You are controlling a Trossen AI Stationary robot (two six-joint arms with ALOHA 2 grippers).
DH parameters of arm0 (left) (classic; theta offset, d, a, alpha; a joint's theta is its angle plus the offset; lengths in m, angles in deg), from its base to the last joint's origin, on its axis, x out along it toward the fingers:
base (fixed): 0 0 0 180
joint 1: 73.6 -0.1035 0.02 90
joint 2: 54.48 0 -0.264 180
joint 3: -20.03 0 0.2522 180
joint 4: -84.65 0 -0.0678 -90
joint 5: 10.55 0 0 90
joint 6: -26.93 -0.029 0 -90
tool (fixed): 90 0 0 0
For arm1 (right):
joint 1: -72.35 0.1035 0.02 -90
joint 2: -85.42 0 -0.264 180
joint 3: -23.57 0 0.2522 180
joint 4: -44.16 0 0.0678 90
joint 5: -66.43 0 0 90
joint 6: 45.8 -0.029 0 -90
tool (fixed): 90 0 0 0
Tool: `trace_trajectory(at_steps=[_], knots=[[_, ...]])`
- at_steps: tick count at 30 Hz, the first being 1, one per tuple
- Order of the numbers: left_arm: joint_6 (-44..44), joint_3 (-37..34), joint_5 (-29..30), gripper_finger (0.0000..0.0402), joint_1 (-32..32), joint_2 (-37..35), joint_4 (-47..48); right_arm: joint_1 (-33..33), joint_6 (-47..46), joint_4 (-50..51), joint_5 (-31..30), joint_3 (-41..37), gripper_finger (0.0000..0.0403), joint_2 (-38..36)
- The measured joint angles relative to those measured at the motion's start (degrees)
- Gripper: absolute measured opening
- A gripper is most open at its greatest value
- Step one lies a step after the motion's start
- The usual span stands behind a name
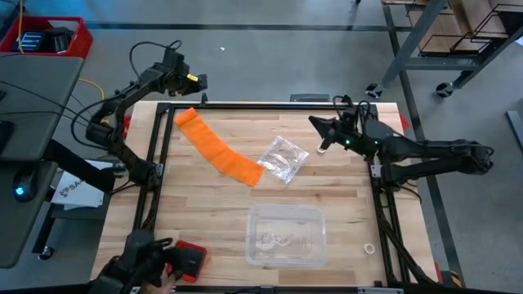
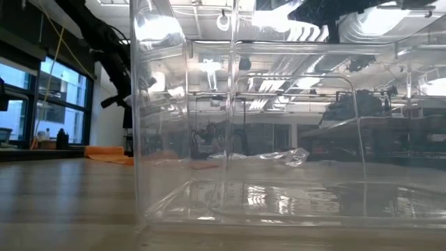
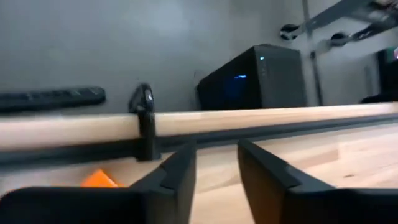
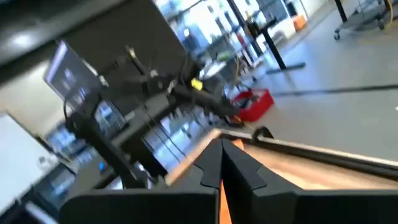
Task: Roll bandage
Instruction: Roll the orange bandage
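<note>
Near the table's far-left edge, bandage (image 1: 218, 149) lies flat.

Robotics lab in an open industrial hall. Wooden worktable (image 1: 343, 204) boxed in black metal framing, two arms mounted at its sides. Bare concrete floor with wheeled metal racks (image 1: 458, 41). Exposed ceiling ducts and strip lights (image 2: 293, 42), large windows (image 2: 42, 104). Beyond the left fingers (image 3: 180, 180), a black PC tower (image 3: 261, 74); side desk (image 1: 33, 106) with red bin (image 1: 49, 37).
</note>
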Motion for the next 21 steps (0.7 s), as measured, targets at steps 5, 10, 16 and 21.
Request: trace_trajectory(at_steps=[5, 10, 16, 21], knots=[[-8.84, 9.16, 9.29, 0.0188, 0.89, 4.95, 11.21, 0.0, -0.02, 8.81, 1.97, 2.93, 0.0, -0.61], [-13.69, 19.89, 16.93, 0.0219, 2.46, 13.39, 27.93, 0.0, 0.11, 12.76, 3.37, 3.48, 0.0, -0.62], [-13.1, 25.21, 18.55, 0.022, 2.77, 21.88, 40.51, 0.01, -1.4, 15.43, 3.48, 3.52, 0.0, -0.59], [-13.75, 24.13, 18.02, 0.0219, 2.77, 23.77, 42.21, 0.15, -1.94, 15.73, 5.14, 3.52, 0.0, -0.59]])
